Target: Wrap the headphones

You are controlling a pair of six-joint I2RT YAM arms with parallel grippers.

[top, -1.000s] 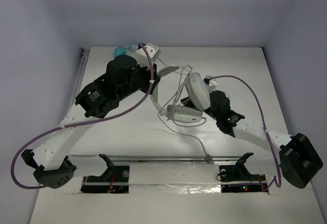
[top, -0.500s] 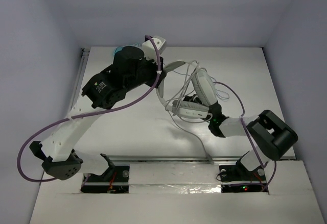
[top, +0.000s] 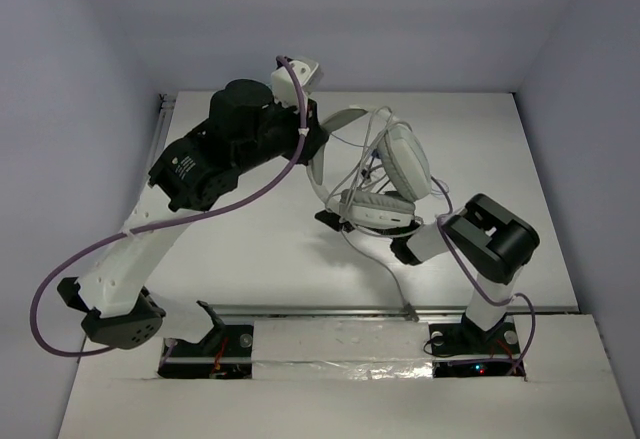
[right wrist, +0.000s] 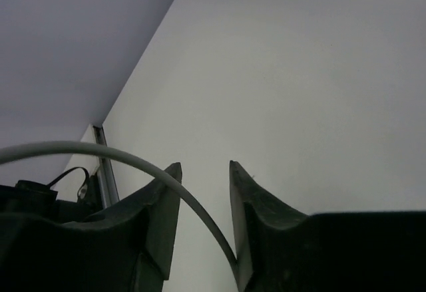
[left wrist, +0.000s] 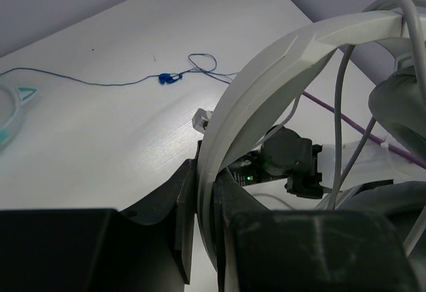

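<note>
Since a second ago, my right arm (top: 490,239) has swung in to the left, its hand now lower. My right hand (right wrist: 203,169) stands partly open, with the thin grey cable (right wrist: 133,157) crossing between its fingers. My left hand (left wrist: 205,185) is clamped on the headband of the white over-ear headphones with grey oval pads (top: 403,162), held above the white surface's (top: 250,249) middle.

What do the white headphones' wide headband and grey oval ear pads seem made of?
Wide white headband: probably rigid plastic, smooth matte finish, crisp moulded crease. Grey oval ear pads: seemingly soft padding, rounded dull surface; covering cannot be told.

Table (left wrist: 100,146): white, carrying some items. Teal headphones (left wrist: 12,116): lying at the left wrist view's left edge. Thin cable (left wrist: 80,81), blue plug (left wrist: 166,78): lying nearby, looping.
</note>
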